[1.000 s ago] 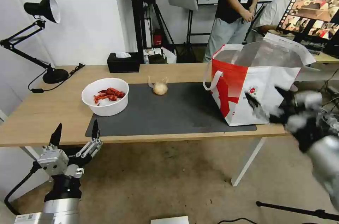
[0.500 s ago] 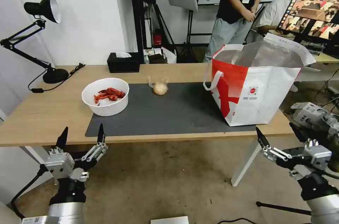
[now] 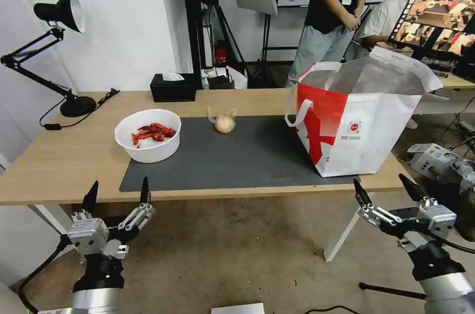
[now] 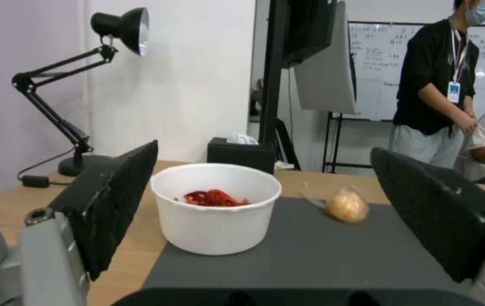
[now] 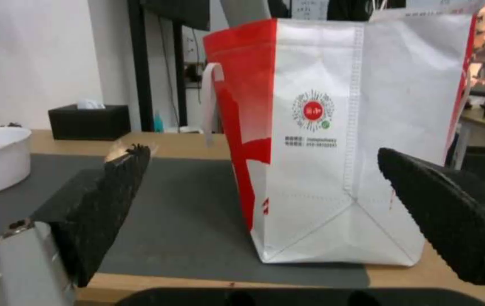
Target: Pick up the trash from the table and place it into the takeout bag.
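Takeout bag (image 3: 366, 126) interior hidden (foil rim visible); left gripper (image 3: 118, 194) & right gripper (image 3: 383, 189) jaws wide, empty.

White bowl (image 4: 216, 208) of red shells on grey mat (image 4: 310, 259), wrapped ball (image 4: 347, 206) beside

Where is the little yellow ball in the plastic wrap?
In the head view the wrapped ball sits at the far edge of the dark mat, between the white bowl on the left and the takeout bag on the right.

Bright even light, soft wrist views
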Robot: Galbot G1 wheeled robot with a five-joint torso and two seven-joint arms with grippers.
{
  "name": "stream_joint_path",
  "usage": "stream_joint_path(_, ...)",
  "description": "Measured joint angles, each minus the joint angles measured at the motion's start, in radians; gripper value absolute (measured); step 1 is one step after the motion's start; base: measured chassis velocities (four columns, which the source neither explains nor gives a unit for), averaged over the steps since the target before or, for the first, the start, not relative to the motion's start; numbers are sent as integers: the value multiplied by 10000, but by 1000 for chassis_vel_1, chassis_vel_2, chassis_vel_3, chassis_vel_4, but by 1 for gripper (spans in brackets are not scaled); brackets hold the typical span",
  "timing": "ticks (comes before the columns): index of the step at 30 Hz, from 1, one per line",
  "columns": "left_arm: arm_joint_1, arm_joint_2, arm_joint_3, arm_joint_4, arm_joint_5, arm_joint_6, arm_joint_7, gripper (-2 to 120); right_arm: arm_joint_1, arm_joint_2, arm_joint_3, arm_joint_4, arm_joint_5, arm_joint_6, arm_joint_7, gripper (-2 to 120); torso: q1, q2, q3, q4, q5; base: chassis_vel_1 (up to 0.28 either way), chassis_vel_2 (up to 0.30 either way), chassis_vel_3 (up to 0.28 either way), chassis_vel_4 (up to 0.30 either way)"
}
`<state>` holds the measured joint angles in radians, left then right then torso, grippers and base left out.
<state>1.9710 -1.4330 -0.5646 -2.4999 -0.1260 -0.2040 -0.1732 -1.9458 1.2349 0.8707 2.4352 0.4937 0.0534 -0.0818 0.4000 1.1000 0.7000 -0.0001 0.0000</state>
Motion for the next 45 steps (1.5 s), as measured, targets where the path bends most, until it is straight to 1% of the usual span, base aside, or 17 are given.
stream_joint_path(5, 2, 5, -5, 0, -24, 9, 0, 100, 611, -241, -539, -95, 63, -637, 441, 100, -1, 1, 0, -3, -1, 0, 0, 0, 0)
stream_joint_path(8, 51, 17, -79, 0, -48, -27, -1, 100, 2114, -915, -1599, -485, 568, -1781, 1382, 100, 0, 0, 1, 0, 1, 0, 0, 0, 0)
stream_joint_path(9, 51, 17, -79, 0, -48, -27, -1, 100, 2114, -915, -1599, -485, 568, -1781, 1382, 100, 0, 0, 1, 0, 1, 0, 0, 0, 0)
stream_joint_path(12, 172, 24, -137, -1, -59, -116, -6, 100, 4046, -1847, -2571, -1145, 1359, -2938, 1997, 100, 1, -1, 1, 1, 4, 0, 0, 0, 0)
stream_joint_path(17, 220, 31, -151, 0, -58, -141, -8, 100, 5338, -2546, -3251, -1709, 1846, -3321, 2076, 100, 2, -1, 2, 3, -1, 0, 0, 0, 0)
stream_joint_path(19, 238, -16, -154, -1, -55, -145, -7, 100, 7083, -3092, -4706, -2829, 2284, -3486, 2114, 100, 2, -1, 2, -2, 1, 0, 0, 0, 0)
stream_joint_path(21, 241, -31, -154, 0, -52, -145, -7, 100, 7422, -3131, -5017, -3049, 2353, -3490, 2118, 100, 2, -1, 2, -2, 1, 0, 0, 0, 0)
stream_joint_path(22, 275, -104, -153, -1, -34, -146, -12, 100, 8860, -3134, -6209, -3898, 2631, -3492, 2234, 100, 3, -2, 3, 1, 2, 0, 0, 0, 0)
stream_joint_path(24, 302, -137, -153, 0, -23, -146, -16, 100, 9588, -3039, -6769, -4347, 2750, -3489, 2345, 100, 2, -2, 2, 3, -2, 0, 0, 0, 0)
stream_joint_path(27, 409, -234, -201, -1, 18, -146, -21, 100, 11861, -2339, -8721, -6094, 2914, -3423, 2641, 100, 3, -2, 2, 2, -1, 0, 0, 0, 0)
stream_joint_path(30, 430, -263, -232, 0, 24, -146, -22, 100, 12689, -1907, -9316, -6882, 2930, -3398, 2686, 100, 3, -2, 2, 1, 0, 0, 0, 0, 0)
stream_joint_path(31, 435, -303, -248, 0, 29, -151, -27, 100, 13441, -1461, -9742, -7700, 2939, -3364, 2693, 100, 3, -2, 2, 6, -1, 0, 0, 0, 0)
stream_joint_path(32, 435, -303, -248, 0, 29, -151, -27, 100, 13441, -1461, -9742, -7700, 2939, -3364, 2693, 100, 3, -2, 2, 6, -1, 0, 0, 0, 0)
stream_joint_path(38, 435, -447, -255, -1, 50, -167, -50, 100, 15515, 291, -10319, -11008, 2864, -3150, 2466, 100, 3, -1, 1, 0, -5, 0, 0, 0, 0)
stream_joint_path(39, 435, -447, -255, -1, 50, -167, -50, 100, 15515, 291, -10319, -11008, 2864, -3150, 2466, 100, 3, -1, 1, 0, -5, 0, 0, 0, 0)
stream_joint_path(43, 428, -464, -284, 0, 52, -167, -49, 100, 16488, 1551, -10178, -13301, 2584, -3113, 1750, 100, 3, -2, 1, 3, -3, 0, 0, 0, 0)
stream_joint_path(45, 427, -465, -288, 0, 51, -167, -50, 100, 16679, 1806, -10131, -13752, 2492, -3113, 1523, 100, 2, -2, 1, 1, -2, 0, 0, 0, 0)
